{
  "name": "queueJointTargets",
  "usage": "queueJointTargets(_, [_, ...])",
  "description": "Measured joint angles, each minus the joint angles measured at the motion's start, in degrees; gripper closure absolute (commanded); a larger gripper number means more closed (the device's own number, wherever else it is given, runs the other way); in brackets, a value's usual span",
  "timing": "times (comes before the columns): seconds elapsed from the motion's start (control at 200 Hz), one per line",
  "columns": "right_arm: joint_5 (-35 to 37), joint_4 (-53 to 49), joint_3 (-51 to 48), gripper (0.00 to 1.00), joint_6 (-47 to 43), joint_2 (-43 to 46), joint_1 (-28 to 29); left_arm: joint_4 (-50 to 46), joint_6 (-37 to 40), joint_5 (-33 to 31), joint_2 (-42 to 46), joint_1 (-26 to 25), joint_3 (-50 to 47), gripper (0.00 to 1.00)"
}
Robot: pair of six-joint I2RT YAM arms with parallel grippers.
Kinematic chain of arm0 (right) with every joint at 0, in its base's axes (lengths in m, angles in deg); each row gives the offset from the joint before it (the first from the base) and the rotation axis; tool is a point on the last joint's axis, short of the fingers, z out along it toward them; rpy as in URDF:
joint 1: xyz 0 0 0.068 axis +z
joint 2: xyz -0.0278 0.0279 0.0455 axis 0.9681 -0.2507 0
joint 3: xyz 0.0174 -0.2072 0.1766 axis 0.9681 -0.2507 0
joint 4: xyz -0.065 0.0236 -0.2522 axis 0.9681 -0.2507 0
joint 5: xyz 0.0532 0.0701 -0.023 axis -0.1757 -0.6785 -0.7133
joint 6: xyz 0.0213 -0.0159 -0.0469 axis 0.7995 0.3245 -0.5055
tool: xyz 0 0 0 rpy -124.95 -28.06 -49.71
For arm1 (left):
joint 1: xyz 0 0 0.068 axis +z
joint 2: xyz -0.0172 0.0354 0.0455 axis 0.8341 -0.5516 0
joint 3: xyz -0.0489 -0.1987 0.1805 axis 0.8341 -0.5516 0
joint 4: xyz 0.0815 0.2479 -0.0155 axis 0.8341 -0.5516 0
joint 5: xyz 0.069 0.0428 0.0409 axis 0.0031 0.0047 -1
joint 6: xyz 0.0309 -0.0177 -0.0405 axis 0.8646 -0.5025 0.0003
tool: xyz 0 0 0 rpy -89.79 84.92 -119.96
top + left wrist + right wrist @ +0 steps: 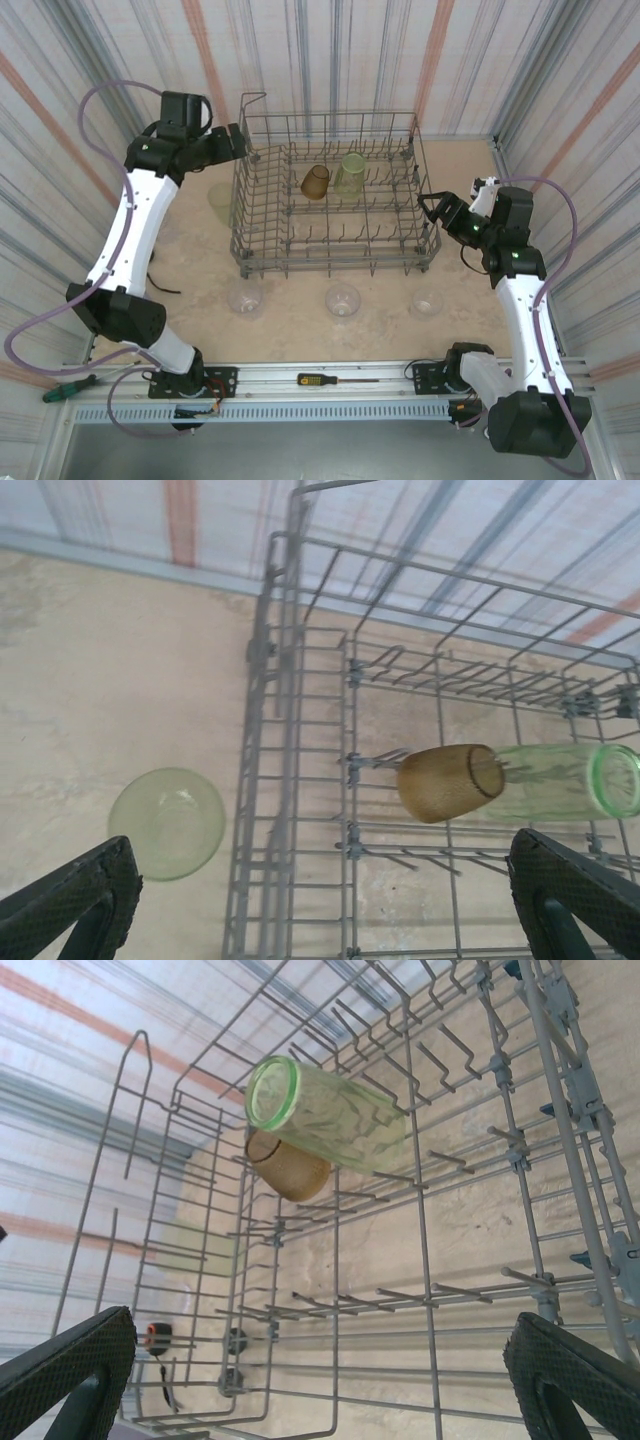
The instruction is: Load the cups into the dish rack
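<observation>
At the middle of the sandy table [296, 322] stands the large grey wire dish rack [330, 265]. Two cups already lie on their sides across its upright tines [330, 236]: an amber-brown plastic tumbler [315, 182] and, touching it, a pale green plastic tumbler [349, 174]. A yellowish-clear tumbler [167, 823] sits on the table just outside the rack's left wall. Three clear colourless tumblers [343, 299] stand in a row near its front.

The left gripper [232, 143] hovers at the rack's far left corner, its jaws spread wide and empty. The right gripper [432, 206] hangs beside the right wall, equally wide and holding nothing.

The yellowish-clear tumbler looks like the left arm's natural pick. It should descend outside the wall, with both fingers clear of the wires, straddle the cup and close gently, because thin plastic probably slips or squashes easily. The cup must rise above the tall side before crossing, then go onto free tines away from the two loaded cups.
</observation>
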Motion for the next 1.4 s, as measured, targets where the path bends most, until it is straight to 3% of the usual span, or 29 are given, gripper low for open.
queueJointTargets(0.265, [0.2,-0.81,-0.09,0.01,0.0,0.13,0.0,-2.58,-2.93,2.97,-2.4,8.55,-2.71,0.01])
queueJointTargets(0.436, [0.42,-1.22,-0.09,0.01,-0.02,0.33,0.0,-2.49,-4.0,3.85,-5.35,11.8,-4.17,0.07])
queueJointTargets(1.047, [1.31,-1.95,-0.35,0.01,-0.09,0.33,-0.07,1.03,-4.42,2.78,-15.08,12.2,-7.13,0.13])
queueJointTargets(1.287, [1.29,-2.1,-0.74,0.01,-0.11,0.33,-0.83,5.73,-5.73,3.3,-15.13,12.52,-13.14,0.23])
queueJointTargets(1.398, [1.27,-2.19,-0.76,0.01,-0.26,0.33,-1.11,7.26,-6.4,3.67,-15.85,12.57,-14.01,0.33])
